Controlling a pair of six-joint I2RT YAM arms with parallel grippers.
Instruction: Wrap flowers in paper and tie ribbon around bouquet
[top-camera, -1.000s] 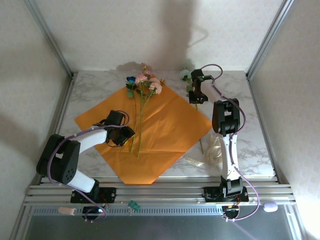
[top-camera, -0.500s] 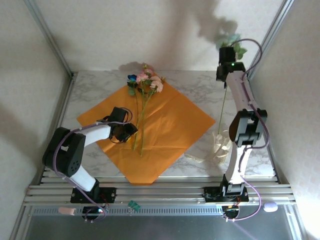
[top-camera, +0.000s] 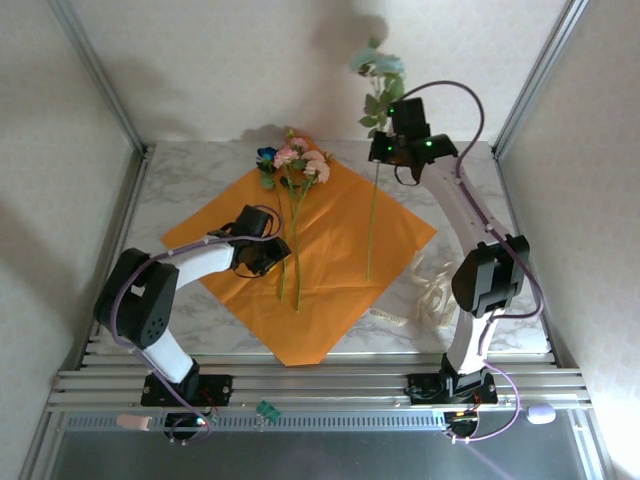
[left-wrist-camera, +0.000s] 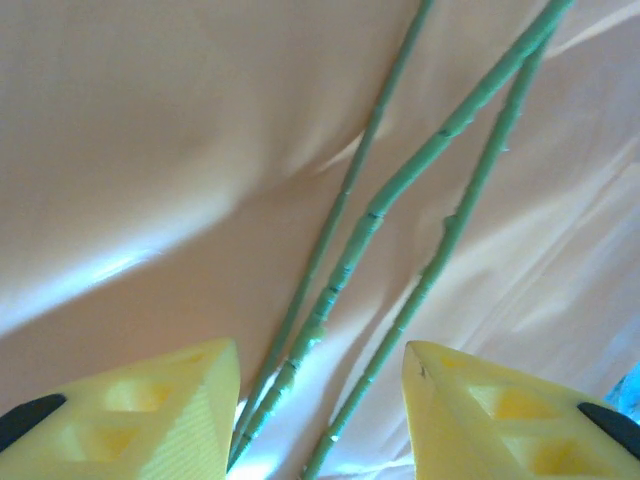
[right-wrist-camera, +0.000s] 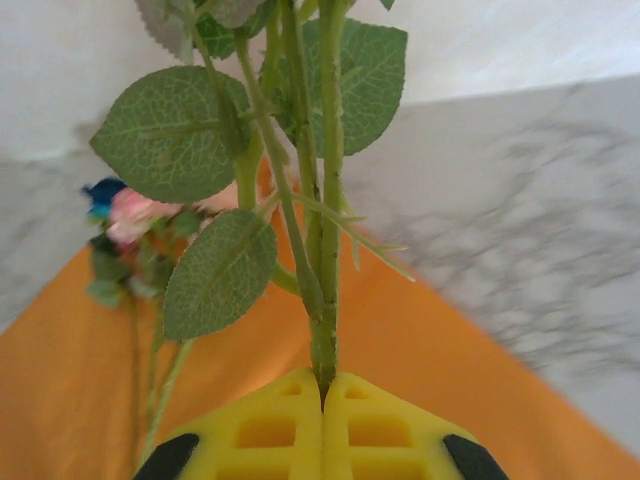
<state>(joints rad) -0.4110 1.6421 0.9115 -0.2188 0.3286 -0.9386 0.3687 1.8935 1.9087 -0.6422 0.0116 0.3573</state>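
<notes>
The orange paper (top-camera: 340, 250) lies flat on the marble table. On it rest the flowers (top-camera: 292, 160), pink, white and blue, their thin green stems (left-wrist-camera: 372, 214) running toward me. My left gripper (top-camera: 264, 256) is low over the paper (left-wrist-camera: 150, 160), open, its yellow fingers (left-wrist-camera: 170, 410) astride the stems without touching them. High at the back, my right gripper (top-camera: 396, 146) is shut on the stem (right-wrist-camera: 323, 340) of a pale-green flower (top-camera: 376, 63), which hangs down over the paper's right part. The cream ribbon (top-camera: 430, 290) lies loose on the table to the right of the paper.
Metal frame posts (top-camera: 95, 75) and white walls close in the table on three sides. Bare marble (top-camera: 470, 190) shows at the back right and left of the paper. In the right wrist view the bunch (right-wrist-camera: 118, 215) lies to the left below the held stem.
My right arm lifted the pale-green flower from the back right and swung it left over the paper. My left gripper slid right up to the stems, and the paper shifted slightly right.
</notes>
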